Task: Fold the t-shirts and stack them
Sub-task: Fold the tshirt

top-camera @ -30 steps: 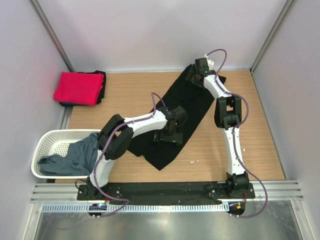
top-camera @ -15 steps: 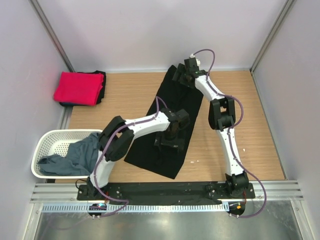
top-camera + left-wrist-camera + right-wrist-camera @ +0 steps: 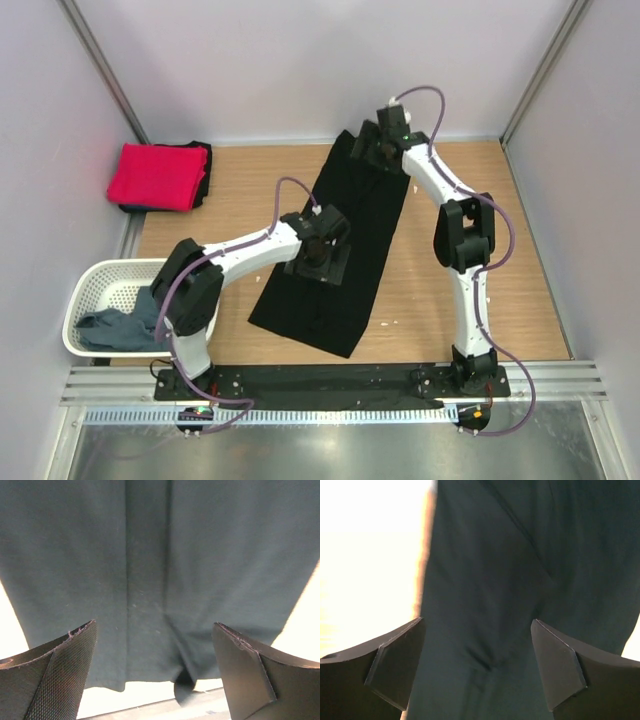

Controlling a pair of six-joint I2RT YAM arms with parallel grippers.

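Note:
A black t-shirt (image 3: 365, 225) lies on the wooden table as a long narrow strip, running from the back wall toward the near edge. My left gripper (image 3: 318, 260) hovers open over its middle, and the dark cloth (image 3: 150, 555) fills the view between the spread fingers (image 3: 70, 670). At the shirt's far end my right gripper (image 3: 378, 150) is open above the cloth (image 3: 520, 555), holding nothing. A red t-shirt (image 3: 155, 175) sits folded at the back left. The grey-blue t-shirt (image 3: 125, 322) lies crumpled in the basket.
The white lattice basket (image 3: 100, 280) stands at the table's left near corner. Dark folded cloth (image 3: 203, 172) shows under the red t-shirt. Light walls close in the table on three sides, and a metal rail (image 3: 330, 380) runs along the near edge.
The black t-shirt has swung from a diagonal spread into a straighter strip. The right gripper moved left along the far end, and the left gripper shifted left over the middle.

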